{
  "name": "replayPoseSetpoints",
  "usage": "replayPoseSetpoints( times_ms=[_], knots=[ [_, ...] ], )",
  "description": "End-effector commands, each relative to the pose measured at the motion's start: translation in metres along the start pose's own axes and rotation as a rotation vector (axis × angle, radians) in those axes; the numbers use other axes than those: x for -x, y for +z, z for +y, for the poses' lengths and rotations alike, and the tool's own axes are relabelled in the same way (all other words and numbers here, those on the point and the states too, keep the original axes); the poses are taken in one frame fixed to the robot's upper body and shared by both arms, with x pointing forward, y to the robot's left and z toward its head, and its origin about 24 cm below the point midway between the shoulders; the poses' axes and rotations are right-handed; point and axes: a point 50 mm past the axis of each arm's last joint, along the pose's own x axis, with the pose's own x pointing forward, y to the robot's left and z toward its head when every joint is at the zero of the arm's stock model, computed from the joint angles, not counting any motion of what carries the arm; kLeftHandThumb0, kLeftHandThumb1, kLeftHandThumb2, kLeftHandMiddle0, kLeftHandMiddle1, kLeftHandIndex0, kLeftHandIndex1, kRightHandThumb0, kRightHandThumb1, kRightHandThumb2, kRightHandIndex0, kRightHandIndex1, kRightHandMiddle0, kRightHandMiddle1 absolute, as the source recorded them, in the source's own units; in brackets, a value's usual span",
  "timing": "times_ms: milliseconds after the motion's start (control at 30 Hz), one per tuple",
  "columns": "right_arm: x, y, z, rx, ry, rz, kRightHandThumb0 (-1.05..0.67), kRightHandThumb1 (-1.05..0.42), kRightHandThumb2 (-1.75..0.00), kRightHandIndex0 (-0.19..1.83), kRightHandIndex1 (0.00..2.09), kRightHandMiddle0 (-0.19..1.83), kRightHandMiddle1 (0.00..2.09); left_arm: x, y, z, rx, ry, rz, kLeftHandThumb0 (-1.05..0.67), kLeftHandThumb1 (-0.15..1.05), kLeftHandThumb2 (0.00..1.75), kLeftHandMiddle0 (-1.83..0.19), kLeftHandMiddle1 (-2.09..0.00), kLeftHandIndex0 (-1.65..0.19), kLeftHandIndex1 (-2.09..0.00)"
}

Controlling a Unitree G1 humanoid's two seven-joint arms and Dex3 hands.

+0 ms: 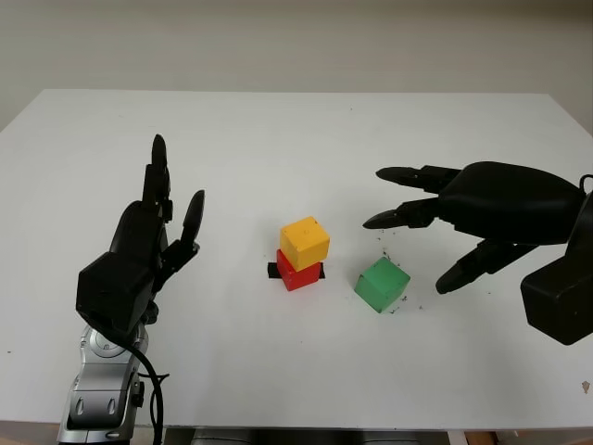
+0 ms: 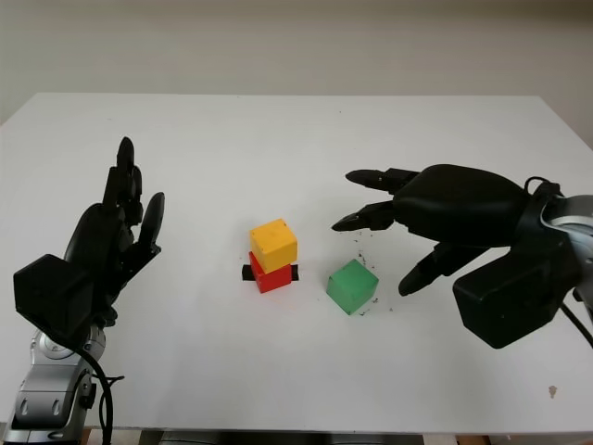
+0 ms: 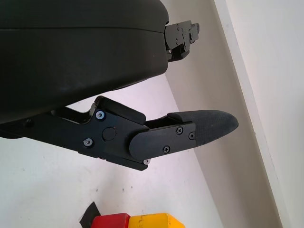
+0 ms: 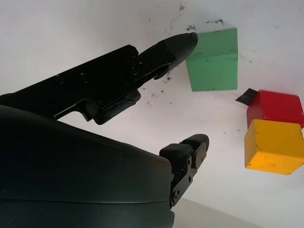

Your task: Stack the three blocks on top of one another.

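Yellow (image 1: pixel 305 242) is sitting on red (image 1: pixel 297 271) at the table's (image 1: pixel 278 139) middle, over a black tape mark (image 1: pixel 274 271), so I am reading two of three blocks as stacked. In the left eye view, green (image 1: pixel 382 285) is lying on the table just right of the stack, apart from it. My right hand (image 1: pixel 435 227) is hovering right of green, open and holding nothing, not touching it. My left hand (image 1: pixel 167 227) is standing open, well left of the stack, idle.

In the right wrist view, one fingertip (image 4: pixel 183 42) is showing at green's (image 4: pixel 213 59) edge; I cannot tell whether it touches.

I am judging the step as reaching for green. Next I need to close on it, lift it above yellow, and set it squarely, since yellow is sitting slightly turned on red.
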Motion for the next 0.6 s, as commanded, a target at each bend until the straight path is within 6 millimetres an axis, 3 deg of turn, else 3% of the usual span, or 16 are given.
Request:
replayPoseSetpoints(
  times_ms=[0,567],
  knots=[
    [-0.003,0.001,0.007,-0.019,0.007,-0.011,-0.56,-0.86,-0.06,0.02,0.06,0.46,0.13,-0.002,0.002,0.001,-0.011,0.002,-0.013,-0.74,1.05,0.61,0.19,-0.01,0.19,0.0],
    [-0.014,0.002,0.031,-0.046,0.035,-0.039,-0.59,-0.85,-0.05,0.01,0.05,0.49,0.16,-0.002,0.003,0.001,-0.003,0.005,-0.008,-0.73,1.05,0.6,0.19,0.0,0.19,0.0]
  ],
)
